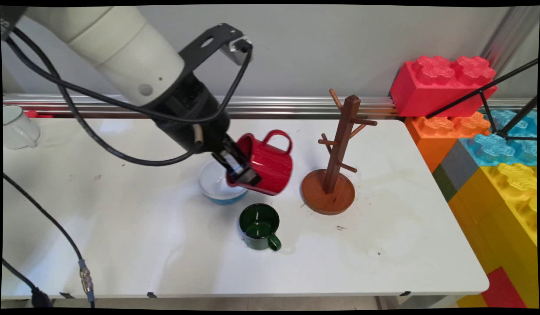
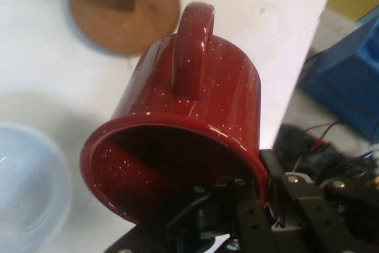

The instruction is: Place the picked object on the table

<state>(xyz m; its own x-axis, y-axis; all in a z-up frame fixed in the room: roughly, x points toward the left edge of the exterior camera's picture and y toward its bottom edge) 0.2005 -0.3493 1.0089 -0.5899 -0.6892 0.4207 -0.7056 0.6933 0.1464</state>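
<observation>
Red enamel mug (image 1: 265, 164) held off the bench (image 1: 143, 245), tipped on its side, handle uppermost, mouth turned toward the arm. Tool (image 1: 243, 174) clamped on the mug's rim, one finger inside, one outside. Mug hangs above the right edge of a pale blue bowl (image 1: 219, 186), just left of the wooden mug tree (image 1: 335, 164). Green mug (image 1: 260, 226) stands upright on the bench, nearer the camera than the red mug. White mug (image 1: 17, 127) far left of the mug tree. Big toy bricks (image 1: 445, 85) stacked right of the mug tree.
</observation>
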